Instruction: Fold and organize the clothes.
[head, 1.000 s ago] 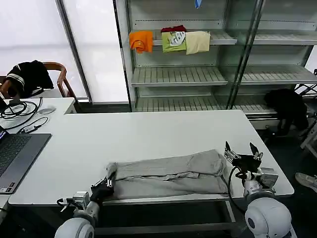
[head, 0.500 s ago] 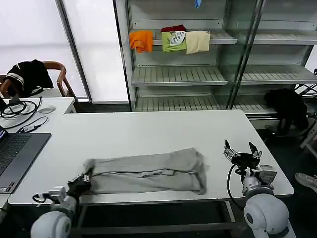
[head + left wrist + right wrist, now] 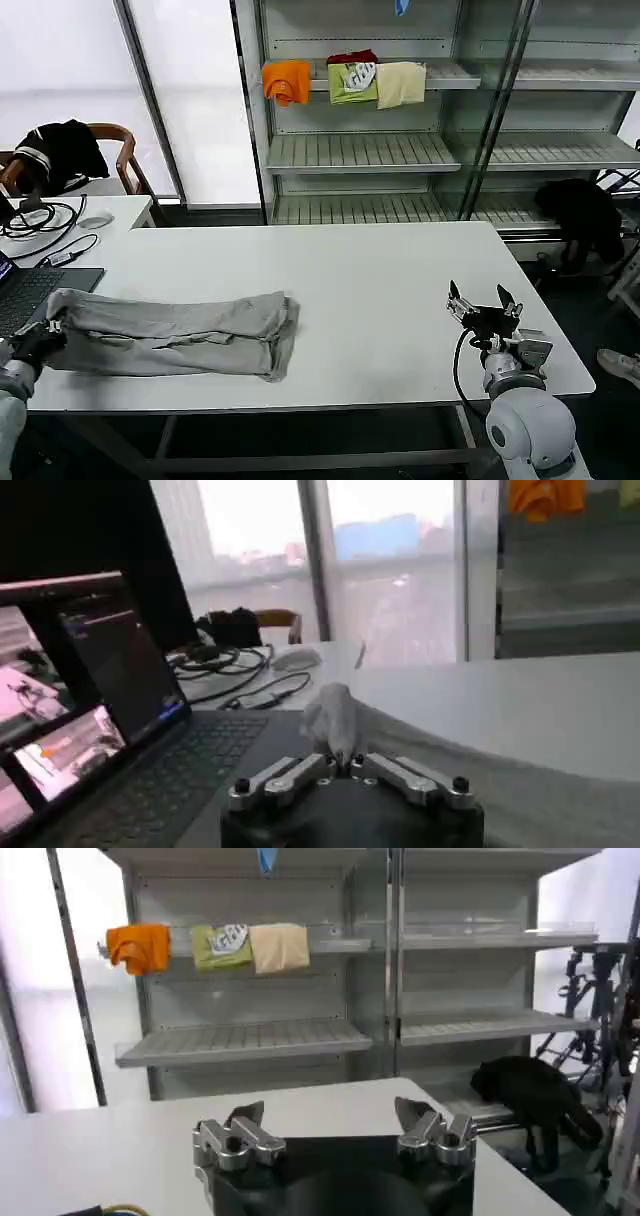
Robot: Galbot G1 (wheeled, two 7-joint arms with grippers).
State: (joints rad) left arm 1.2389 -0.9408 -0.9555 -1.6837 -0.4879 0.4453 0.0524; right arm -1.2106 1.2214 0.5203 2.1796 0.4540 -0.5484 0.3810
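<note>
Left gripper [image 3: 40, 336]: low at the table's front left corner, fingers [image 3: 300, 772] pinched together on a fold of grey shirt [image 3: 180, 331], arm extended far to the left. Right gripper [image 3: 478, 303]: parked above the table's front right corner, fingers spread wide, pointing forward

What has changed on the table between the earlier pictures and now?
The left gripper, shut on one end of the grey shirt, has dragged it across the table toward the robot's left. The shirt's end now lies at the laptop. The right gripper stayed open and empty near the table's right edge. The folded garments on the shelf did not move.
</note>
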